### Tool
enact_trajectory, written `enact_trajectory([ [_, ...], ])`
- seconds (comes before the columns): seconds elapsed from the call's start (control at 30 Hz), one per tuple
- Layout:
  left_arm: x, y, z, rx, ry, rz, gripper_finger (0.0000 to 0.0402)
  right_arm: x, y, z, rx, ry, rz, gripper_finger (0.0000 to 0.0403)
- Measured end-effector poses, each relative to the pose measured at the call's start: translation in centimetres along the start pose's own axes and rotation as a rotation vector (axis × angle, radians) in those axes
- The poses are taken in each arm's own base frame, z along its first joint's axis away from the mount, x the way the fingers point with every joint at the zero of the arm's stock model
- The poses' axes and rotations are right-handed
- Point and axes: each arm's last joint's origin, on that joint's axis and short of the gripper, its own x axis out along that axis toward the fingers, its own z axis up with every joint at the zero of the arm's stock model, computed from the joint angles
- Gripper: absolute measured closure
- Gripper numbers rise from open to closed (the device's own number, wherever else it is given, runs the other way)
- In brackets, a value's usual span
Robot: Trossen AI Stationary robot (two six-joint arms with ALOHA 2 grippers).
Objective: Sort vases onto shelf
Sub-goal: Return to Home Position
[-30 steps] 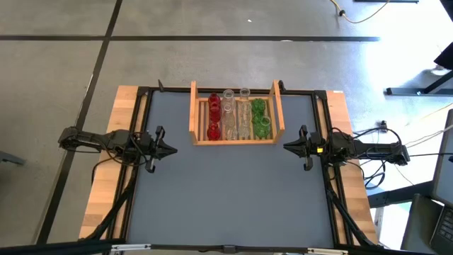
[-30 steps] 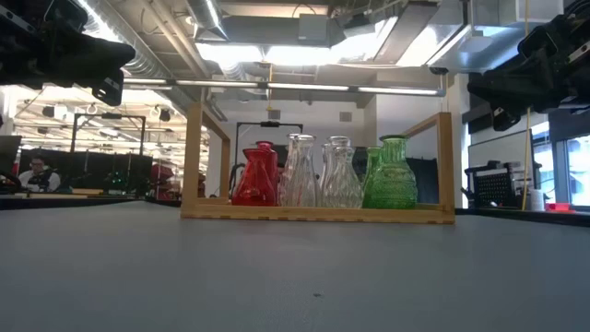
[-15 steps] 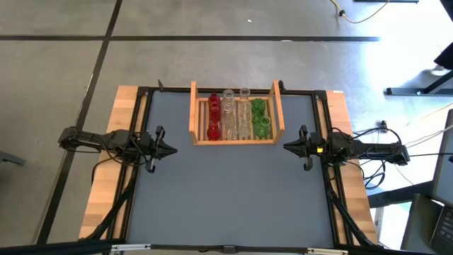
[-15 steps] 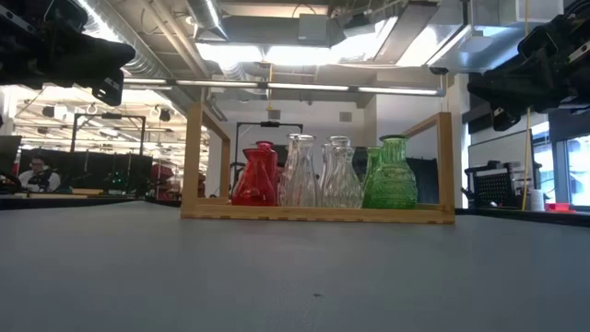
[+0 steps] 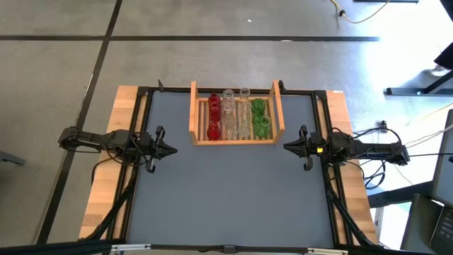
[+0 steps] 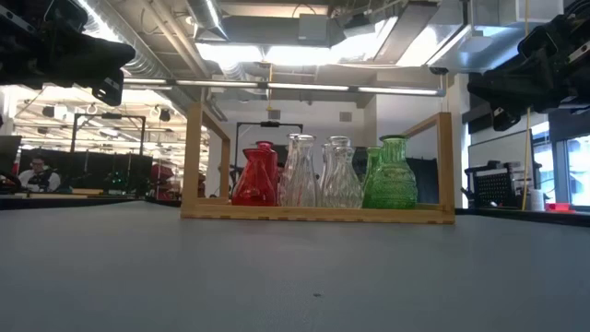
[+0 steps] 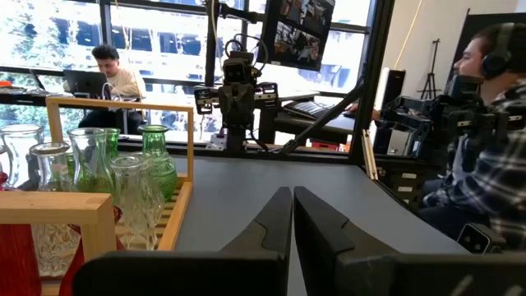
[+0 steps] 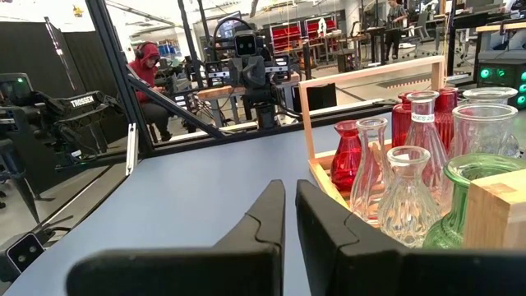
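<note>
High view is showing my left gripper [image 5: 168, 149] and right gripper [image 5: 289, 146], both pressed together, hovering at opposite sides of the table [image 5: 226, 198]; vases [image 5: 228, 122] are crowding the far shelf [image 5: 192, 113], overlapping, hard to count.

L arm [image 5: 106, 140], R arm [image 5: 361, 147] level, jaws closed.

Glass gleams here: red vases [image 6: 255, 177], clear vases [image 6: 300, 175] and green vases [image 6: 393, 175], all glossy, their ribbed sides catching the light. The shelf [image 5: 233, 142] is pale bare wood, matt. The table top [image 5: 226, 191] is a smooth, matt dark grey sheet, edged with light wood boards [image 5: 124, 106]. The left gripper [image 7: 292, 191] has fingers [image 7: 267, 230] that look like matt black plastic, and the right gripper [image 8: 290, 185] looks the same.
</note>
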Motion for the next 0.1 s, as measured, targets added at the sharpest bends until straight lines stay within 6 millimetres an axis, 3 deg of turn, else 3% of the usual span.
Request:
enact_trajectory([
  [0.1, 0.00, 0.00, 0.00, 0.000, 0.000, 0.000, 0.0392, 0.00, 0.00, 0.00, 0.000, 0.000, 0.000, 0.0380],
])
